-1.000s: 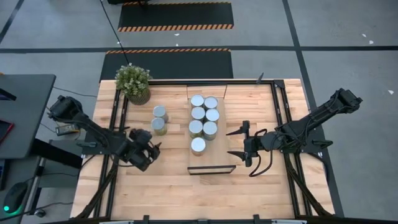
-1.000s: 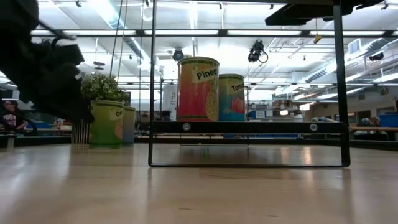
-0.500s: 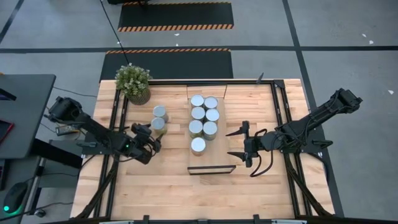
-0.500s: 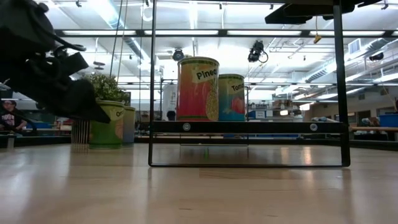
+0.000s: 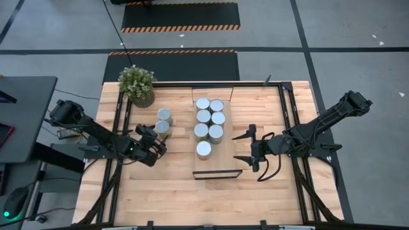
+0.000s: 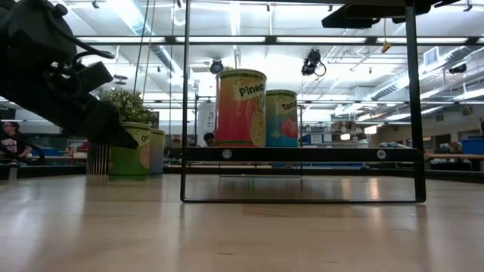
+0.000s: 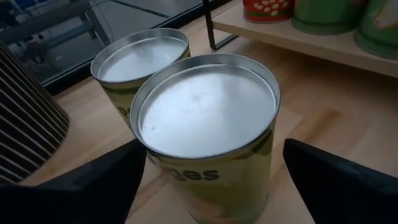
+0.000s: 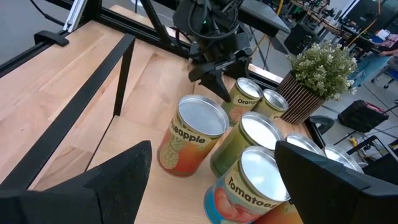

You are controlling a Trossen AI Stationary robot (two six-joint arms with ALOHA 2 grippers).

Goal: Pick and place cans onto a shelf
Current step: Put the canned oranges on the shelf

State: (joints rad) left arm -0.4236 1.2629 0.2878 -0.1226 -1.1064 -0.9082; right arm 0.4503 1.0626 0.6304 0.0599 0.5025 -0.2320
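Two yellowish-green cans stand upright on the table left of the shelf: a near one (image 5: 163, 130) (image 7: 208, 124) and a far one (image 5: 164, 116) (image 7: 140, 55). My left gripper (image 5: 157, 142) is open and low over the table. Its fingers (image 7: 99, 183) stand on either side of the near can, and no touch shows. The shelf (image 5: 217, 165) is a light-wood board in a dark frame and carries several cans, among them a pineapple can (image 8: 189, 134) and a tomato can (image 8: 249, 180). My right gripper (image 5: 246, 148) is open and empty, right of the shelf.
A potted plant (image 5: 137, 84) in a ribbed pot stands at the far left, behind the two green cans. Dark frame rails (image 5: 121, 121) run along the table's left and right sides. Bare tabletop (image 5: 192, 198) lies toward the near edge.
My left gripper has gone toward the table's far right, up to the near green can, and now has a finger on each side of it. The cans have stayed where they were.
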